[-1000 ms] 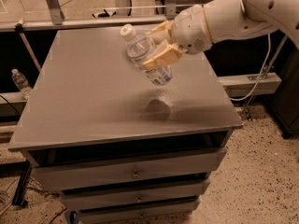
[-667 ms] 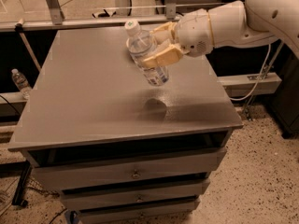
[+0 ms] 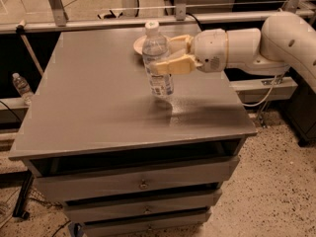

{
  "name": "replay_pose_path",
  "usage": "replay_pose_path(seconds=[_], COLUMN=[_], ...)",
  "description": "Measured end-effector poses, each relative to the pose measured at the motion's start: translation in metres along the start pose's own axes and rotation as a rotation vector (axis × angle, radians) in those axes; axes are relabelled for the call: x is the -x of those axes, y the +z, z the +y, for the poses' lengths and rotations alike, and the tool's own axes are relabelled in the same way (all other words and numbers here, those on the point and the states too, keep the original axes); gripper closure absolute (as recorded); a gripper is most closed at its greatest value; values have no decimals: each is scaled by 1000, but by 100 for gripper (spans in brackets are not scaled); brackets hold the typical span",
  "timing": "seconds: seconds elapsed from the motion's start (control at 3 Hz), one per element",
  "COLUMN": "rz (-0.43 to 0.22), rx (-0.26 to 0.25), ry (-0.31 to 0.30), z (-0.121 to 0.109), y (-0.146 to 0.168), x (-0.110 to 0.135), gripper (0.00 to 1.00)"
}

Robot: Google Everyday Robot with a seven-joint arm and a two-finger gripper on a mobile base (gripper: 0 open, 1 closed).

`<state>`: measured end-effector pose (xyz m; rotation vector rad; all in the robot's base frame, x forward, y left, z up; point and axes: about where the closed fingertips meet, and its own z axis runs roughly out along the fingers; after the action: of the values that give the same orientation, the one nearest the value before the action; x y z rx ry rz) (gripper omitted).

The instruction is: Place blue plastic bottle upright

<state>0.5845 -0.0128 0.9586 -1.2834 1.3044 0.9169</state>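
Grey and nearly bare, the table (image 3: 89, 107) stands over a stack of drawers (image 3: 143, 184) on speckled flooring, with a white bowl (image 3: 138, 43) toward its far edge and a small clear bottle (image 3: 22, 87) well apart, down past the left side. A second ago I had the blue plastic bottle (image 3: 155, 49) hanging tilted above the surface, cap leaning left; now it stands upright, cap up, and much lower, just in front of the bowl. The gripper (image 3: 162, 56) reaches in from the right, and its tan fingers (image 3: 170, 67) are closed around the bottle's middle. I cannot tell whether the base touches the table or hovers just over it. My read is that the righting is done, and what remains is to seat it and let go without tipping it. The label is pale with a dark square patch; I can read no brand or writing on it.
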Motion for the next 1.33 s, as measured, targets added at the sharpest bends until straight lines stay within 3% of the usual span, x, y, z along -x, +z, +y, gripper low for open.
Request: replay_pose_path(seconds=[0.67,1.33], rz=[-83,-103], rx=[-38,-53], ry=[80,112], z=[-6,-7], y=[-6,-10], x=[-23,-35], gripper=[100,100])
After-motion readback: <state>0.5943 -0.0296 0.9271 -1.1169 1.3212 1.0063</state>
